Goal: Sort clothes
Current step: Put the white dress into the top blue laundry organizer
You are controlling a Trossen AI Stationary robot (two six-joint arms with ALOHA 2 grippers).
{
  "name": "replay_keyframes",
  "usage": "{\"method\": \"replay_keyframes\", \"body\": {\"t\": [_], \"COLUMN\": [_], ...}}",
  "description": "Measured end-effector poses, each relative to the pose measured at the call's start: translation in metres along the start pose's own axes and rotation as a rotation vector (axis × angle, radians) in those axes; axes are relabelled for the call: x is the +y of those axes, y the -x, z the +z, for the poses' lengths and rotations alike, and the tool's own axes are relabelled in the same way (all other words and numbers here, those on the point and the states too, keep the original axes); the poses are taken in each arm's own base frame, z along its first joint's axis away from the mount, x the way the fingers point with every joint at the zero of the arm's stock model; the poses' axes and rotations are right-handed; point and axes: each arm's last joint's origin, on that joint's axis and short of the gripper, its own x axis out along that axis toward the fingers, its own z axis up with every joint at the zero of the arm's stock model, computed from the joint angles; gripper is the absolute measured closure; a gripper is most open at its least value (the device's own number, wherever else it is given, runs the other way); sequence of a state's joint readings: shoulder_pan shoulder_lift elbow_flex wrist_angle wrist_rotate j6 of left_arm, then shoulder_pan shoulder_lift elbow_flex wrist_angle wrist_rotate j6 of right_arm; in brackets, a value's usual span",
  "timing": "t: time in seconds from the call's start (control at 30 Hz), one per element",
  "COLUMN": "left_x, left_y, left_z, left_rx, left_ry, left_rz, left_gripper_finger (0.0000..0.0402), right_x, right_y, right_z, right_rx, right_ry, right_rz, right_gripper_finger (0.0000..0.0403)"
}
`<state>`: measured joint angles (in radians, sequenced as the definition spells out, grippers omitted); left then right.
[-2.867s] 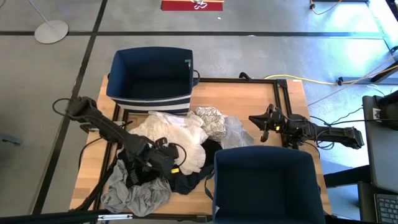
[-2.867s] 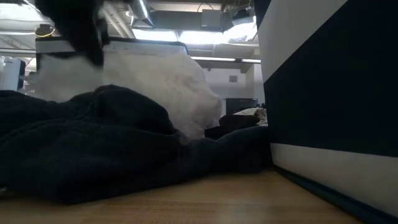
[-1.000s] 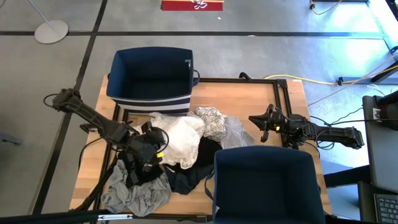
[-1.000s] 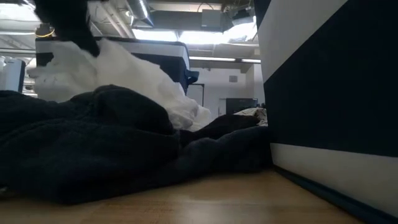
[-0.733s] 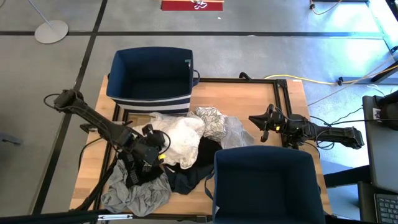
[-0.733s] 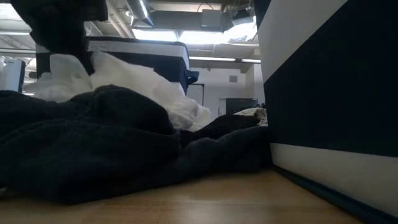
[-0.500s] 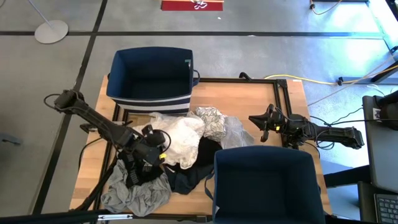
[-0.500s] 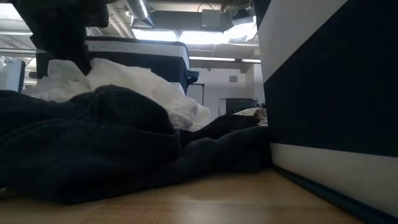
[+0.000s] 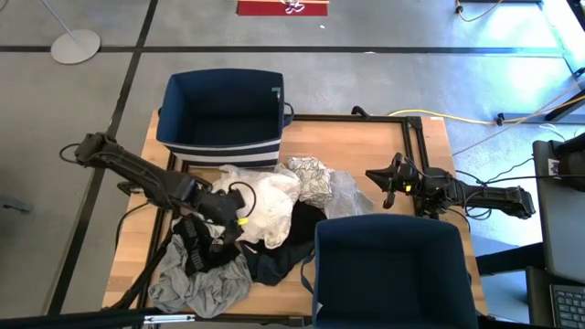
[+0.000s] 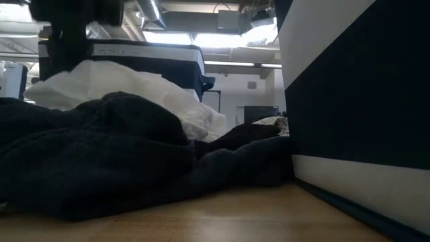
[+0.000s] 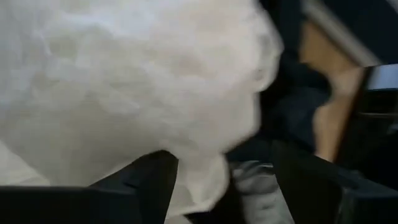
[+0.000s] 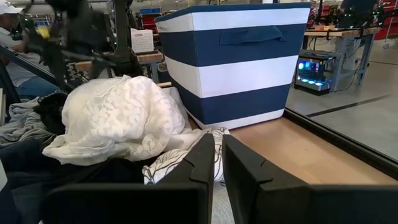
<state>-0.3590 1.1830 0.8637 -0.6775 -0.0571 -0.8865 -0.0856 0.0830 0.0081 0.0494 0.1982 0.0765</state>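
Note:
The clothes lie heaped in the middle of the table. A white garment [image 9: 267, 201] rests on a black one [image 9: 294, 228], with a white, black-patterned piece [image 9: 311, 178] and a pale grey piece [image 9: 349, 194] to the right. A grey garment [image 9: 201, 283] lies at the near left. My left gripper [image 9: 236, 210] hovers open at the white garment's left side; in its wrist view the white cloth [image 11: 137, 81] fills the space ahead and a flap shows between the fingers. My right gripper [image 9: 373, 175] is shut and holds nothing, right of the heap. My left gripper stands open and empty above the white garment [image 11: 208, 177]. Whether either finger [image 11: 146, 180] touches the cloth, I cannot tell.
One navy bin with white stripes [image 9: 224, 114] stands at the table's far left edge. A second navy bin [image 9: 393, 270] stands at the near right and fills the right of the low view [image 10: 356, 101]. Bare wood [image 9: 356, 142] lies far right.
My left gripper has opened and let go of the white garment, then risen a little. The white garment, held up in a peak before, has slumped into a rounded mound on the black one.

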Motion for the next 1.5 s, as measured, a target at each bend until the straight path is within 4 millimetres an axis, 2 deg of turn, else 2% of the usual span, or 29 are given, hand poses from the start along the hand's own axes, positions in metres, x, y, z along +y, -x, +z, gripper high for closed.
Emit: {"method": "replay_keyframes", "body": {"t": [0.1, 0.2, 0.33, 0.43, 0.63, 0.8, 1.0, 1.1, 1.27, 1.5], "left_x": [-0.004, -0.009, -0.02, -0.028, -0.032, -0.034, -0.032, -0.026, -0.02, -0.019], "left_y": [0.02, 0.035, 0.041, 0.038, 0.018, -0.007, -0.039, -0.053, -0.069, -0.082], "left_z": [0.003, 0.008, 0.013, 0.016, 0.016, 0.015, 0.01, 0.003, -0.006, -0.009], "left_rx": [-0.049, -0.174, -0.336, -0.378, -0.333, -0.269, -0.158, -0.044, 0.09, 0.153], "left_ry": [-0.047, -0.128, -0.269, -0.331, -0.354, -0.482, -0.508, -0.499, -0.453, -0.482], "left_rz": [-0.022, -0.004, -0.009, -0.033, 0.015, 0.096, 0.183, 0.239, 0.281, 0.279], "left_gripper_finger": [0.0155, 0.0155, 0.0155, 0.0155, 0.0155, 0.0155, 0.0155, 0.0155, 0.0155, 0.0155], "right_x": [0.0, 0.0, 0.0, 0.0, 0.0, 0.0, 0.0, 0.0, 0.0, 0.0], "right_y": [0.0, 0.0, 0.0, 0.0, 0.0, 0.0, 0.0, 0.0, 0.0, 0.0], "right_z": [0.0, 0.0, 0.0, 0.0, 0.0, 0.0, 0.0, 0.0, 0.0, 0.0], "right_rx": [0.0, 0.0, 0.0, 0.0, 0.0, 0.0, 0.0, 0.0, 0.0, 0.001], "right_ry": [-0.002, -0.005, -0.005, -0.005, -0.005, -0.005, -0.005, -0.004, -0.004, -0.004], "right_rz": [0.0, 0.0, 0.001, 0.001, 0.0, 0.001, 0.001, 0.001, 0.001, 0.001], "right_gripper_finger": [0.0368, 0.0368, 0.0368, 0.0368, 0.0368, 0.0368, 0.0368, 0.0368, 0.0368, 0.0368]}}
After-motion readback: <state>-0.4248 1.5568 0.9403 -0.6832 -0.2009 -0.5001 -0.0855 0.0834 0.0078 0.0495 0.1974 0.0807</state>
